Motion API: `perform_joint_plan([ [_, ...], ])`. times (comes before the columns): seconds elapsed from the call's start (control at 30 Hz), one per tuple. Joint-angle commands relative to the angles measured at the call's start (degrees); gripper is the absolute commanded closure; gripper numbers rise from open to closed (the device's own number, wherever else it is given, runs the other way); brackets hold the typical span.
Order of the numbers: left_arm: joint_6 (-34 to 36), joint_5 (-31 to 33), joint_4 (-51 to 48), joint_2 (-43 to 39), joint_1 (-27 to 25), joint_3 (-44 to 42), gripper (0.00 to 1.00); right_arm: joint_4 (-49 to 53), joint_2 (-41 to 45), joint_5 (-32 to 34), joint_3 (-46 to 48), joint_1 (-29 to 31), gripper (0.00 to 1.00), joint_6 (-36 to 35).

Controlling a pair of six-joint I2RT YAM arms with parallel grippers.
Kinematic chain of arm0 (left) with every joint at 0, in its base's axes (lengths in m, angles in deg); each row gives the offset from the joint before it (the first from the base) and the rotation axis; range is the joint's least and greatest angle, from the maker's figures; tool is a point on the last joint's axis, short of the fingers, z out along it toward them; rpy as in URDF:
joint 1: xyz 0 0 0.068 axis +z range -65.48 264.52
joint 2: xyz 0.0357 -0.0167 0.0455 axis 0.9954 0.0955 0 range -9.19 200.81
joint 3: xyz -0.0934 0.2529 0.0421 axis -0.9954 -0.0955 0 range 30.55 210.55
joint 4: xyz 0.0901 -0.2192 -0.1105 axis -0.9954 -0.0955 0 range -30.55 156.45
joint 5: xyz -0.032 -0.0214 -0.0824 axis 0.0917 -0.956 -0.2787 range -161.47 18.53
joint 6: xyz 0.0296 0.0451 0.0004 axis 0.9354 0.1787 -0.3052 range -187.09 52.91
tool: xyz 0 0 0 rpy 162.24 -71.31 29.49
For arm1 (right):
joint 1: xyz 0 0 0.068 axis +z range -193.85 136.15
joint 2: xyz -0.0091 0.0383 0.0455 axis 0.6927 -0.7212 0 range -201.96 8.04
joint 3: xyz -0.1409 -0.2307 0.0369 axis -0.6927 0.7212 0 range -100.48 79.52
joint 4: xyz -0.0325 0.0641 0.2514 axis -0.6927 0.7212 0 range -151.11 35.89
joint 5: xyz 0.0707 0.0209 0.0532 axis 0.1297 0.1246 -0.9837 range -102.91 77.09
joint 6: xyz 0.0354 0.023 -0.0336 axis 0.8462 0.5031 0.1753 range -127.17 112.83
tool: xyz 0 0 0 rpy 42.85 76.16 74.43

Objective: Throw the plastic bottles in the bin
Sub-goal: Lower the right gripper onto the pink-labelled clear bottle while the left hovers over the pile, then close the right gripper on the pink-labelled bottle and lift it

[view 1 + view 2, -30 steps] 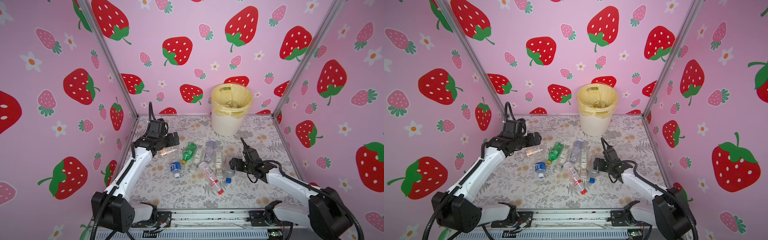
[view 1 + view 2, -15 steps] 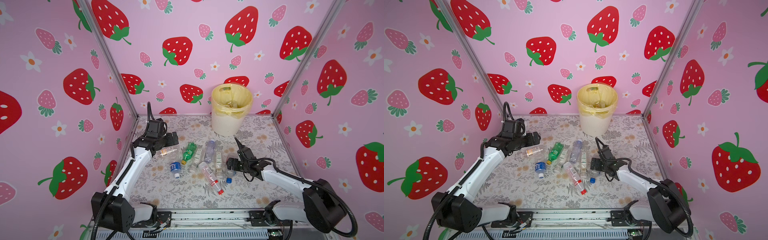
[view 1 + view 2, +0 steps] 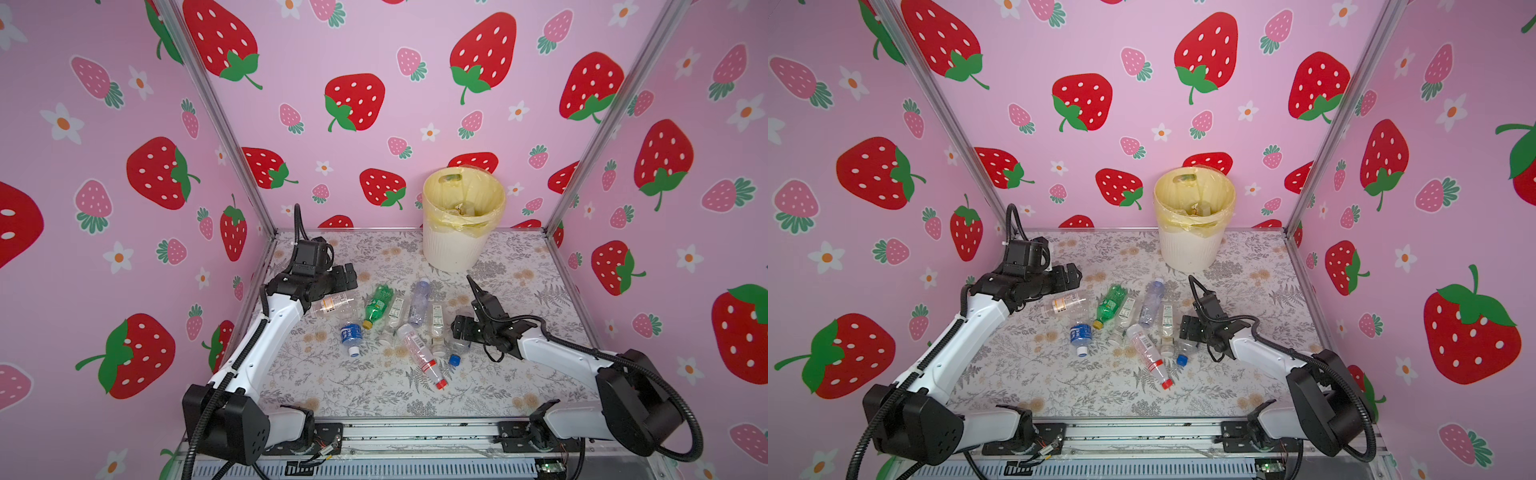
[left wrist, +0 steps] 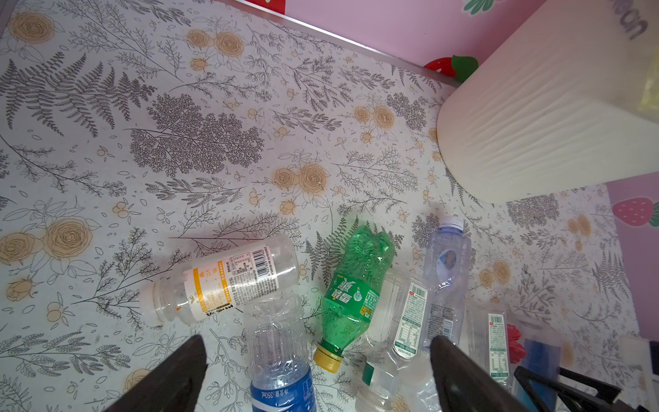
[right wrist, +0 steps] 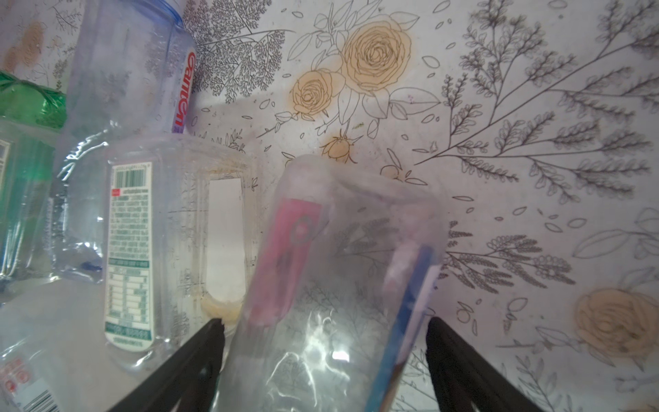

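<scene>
– While the right gripper [image 5: 322, 321] sits low at the cluster, which item is in hand?
– Item: clear bottle with pink and blue label [image 5: 331, 267], blue cap. It lies flat on the table [image 3: 353, 386], on the side of the cluster nearest the right edge. The jaws stand one on each side of its body; whether they press it yet, I cannot tell.
– Neighbour?
– Item: square clear bottle [image 5: 149, 249], green-and-white label, just beside it. One jaw goes down into the narrow gap between the two. Advice: close slowly and squarely across the body, so the thin wall dents rather than squirts out. Lift straight up before any sideways move, so the neighbour is not dragged along.
– And the left gripper [image 4: 317, 342]?
– Spread wide, empty, hovering over the side of the cluster toward the left edge. A blue-labelled bottle [image 4: 276, 339] lies beneath it. Best left out of the carry path.
– Destination?
– Item: bin [image 3: 451, 249], cream, yellow liner, upright at the far edge of the table, right of middle, well apart from the cluster. It is taller than any bottle, so raise the load above the rim, centre it over the mouth, then let go.
– Remaining stock?
– Item: plastic bottles [image 3: 417, 303], most of them on the table. Judged: much left to do.
</scene>
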Motion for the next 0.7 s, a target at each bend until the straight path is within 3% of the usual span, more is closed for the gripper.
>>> perform_joint_plan([
  [0.0,0.0,-0.15,-0.96,-1.0,0.34,1.28,0.01,-0.9,-0.42,0.97,0.38,0.36,0.15,1.06],
  [0.1,0.01,0.06,-0.81,-1.18,0.34,1.02,0.01,-1.45,0.01,0.97,1.33,0.4,0.21,1.94],
  [0.67,-0.03,0.12,-0.7,-1.19,0.33,0.98,0.0,0.19,3.1,2.29,1.29,0.35,0.27,2.38],
])
